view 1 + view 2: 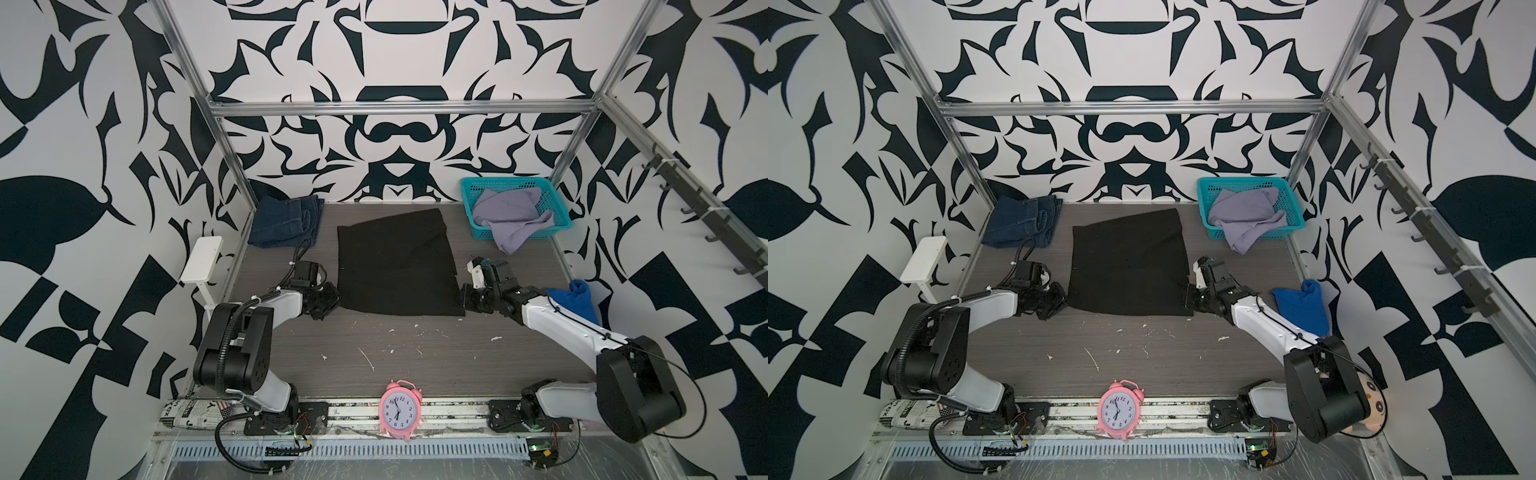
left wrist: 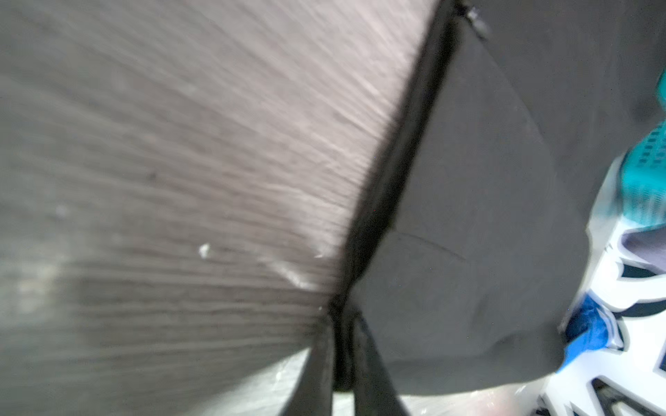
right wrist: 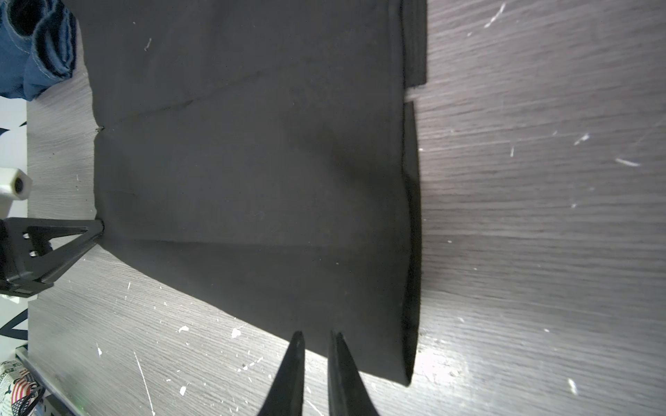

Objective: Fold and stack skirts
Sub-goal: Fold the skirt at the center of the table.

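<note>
Left end effector (image 2: 340, 313): clamped on black skirt (image 1: 395, 266) edge
Right end effector (image 3: 317, 338): slightly parted, at black skirt edge
Worktop (image 1: 436, 361): grey woodgrain

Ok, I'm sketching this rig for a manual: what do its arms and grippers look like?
The left arm and right arm have smooth white link shells between bulky black joint housings. A black ribbed hose loops along the left one; a thin black cable follows the right. The left gripper and right gripper have matte black fingers tapering to points.
</note>
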`<state>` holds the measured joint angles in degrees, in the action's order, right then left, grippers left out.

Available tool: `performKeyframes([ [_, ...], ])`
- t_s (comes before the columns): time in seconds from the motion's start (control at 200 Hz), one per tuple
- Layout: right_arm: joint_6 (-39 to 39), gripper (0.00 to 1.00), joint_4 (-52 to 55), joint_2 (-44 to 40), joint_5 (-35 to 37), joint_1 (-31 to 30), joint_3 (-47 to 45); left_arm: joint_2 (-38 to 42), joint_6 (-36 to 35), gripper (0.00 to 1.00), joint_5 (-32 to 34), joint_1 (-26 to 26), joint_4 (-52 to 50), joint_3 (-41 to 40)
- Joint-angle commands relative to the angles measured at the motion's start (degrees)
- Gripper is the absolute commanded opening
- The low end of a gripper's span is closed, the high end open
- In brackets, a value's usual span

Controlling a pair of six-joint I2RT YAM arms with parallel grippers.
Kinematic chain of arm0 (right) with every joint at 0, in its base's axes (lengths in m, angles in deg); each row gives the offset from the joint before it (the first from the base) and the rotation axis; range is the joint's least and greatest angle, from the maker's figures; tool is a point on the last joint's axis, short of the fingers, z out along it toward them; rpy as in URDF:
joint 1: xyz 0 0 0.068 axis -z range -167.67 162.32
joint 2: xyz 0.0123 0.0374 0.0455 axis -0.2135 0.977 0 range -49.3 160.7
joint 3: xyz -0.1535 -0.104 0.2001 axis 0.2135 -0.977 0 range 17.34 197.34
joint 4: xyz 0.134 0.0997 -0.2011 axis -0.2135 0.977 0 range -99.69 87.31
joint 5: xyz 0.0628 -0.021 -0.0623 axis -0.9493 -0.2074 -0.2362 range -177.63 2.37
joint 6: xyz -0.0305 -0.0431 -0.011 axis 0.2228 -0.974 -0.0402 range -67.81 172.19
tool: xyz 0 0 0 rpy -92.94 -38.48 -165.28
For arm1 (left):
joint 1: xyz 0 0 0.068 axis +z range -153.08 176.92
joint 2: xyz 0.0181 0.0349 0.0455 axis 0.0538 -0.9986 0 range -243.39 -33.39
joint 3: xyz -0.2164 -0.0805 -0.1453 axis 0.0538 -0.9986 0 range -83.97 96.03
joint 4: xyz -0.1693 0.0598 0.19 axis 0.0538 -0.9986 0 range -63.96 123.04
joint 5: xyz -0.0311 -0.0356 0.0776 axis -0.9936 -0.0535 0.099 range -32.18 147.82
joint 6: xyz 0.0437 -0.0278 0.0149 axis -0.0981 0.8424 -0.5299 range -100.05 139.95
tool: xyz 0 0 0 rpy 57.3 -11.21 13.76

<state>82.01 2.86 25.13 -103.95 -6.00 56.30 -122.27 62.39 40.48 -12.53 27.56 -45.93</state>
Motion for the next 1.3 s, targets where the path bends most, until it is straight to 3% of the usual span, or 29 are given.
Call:
performKeyframes([
  [0.0, 1.6, 0.25, 0.1, -1.8, -2.1, 2.3, -1.6, 0.9, 0.3, 0.02, 1.0, -0.1, -1.6, -1.4],
  [0.09, 3.0, 0.38, -0.3, -2.3, -6.8, 7.1, -4.0, 1.8, -0.3, 0.0, 1.5, 0.0, -2.5, -1.5],
  [0.21, 2.4, 0.49, -0.7, -2.3, -11.3, 10.1, -6.3, 2.1, -1.0, 0.0, 1.9, 0.0, -3.4, -1.2],
  [0.585, 8.1, 0.51, -11.1, 6.6, -17.5, 10.0, -10.3, 1.3, -2.4, 0.0, 1.5, 0.0, -4.7, 0.2],
  [0.755, 10.6, 0.42, -15.8, 9.8, -18.0, 10.1, -10.3, 1.3, -2.5, 0.0, 1.8, 0.0, -4.7, 0.1],
  [0.89, 11.0, 0.2, -16.0, 9.7, -17.9, 10.1, -9.3, 1.8, -2.4, 0.0, 2.1, 0.0, -5.2, -0.2],
  [0.965, 11.3, 0.0, -15.7, 8.4, -17.1, 10.1, -9.1, 2.8, -2.3, 0.0, 2.3, 0.0, -5.6, -0.2],
  [1.295, 10.8, 0.0, -3.7, -6.1, -13.2, 10.3, -10.6, 9.7, 0.6, 0.0, 1.7, 0.0, -9.5, -3.5],
])
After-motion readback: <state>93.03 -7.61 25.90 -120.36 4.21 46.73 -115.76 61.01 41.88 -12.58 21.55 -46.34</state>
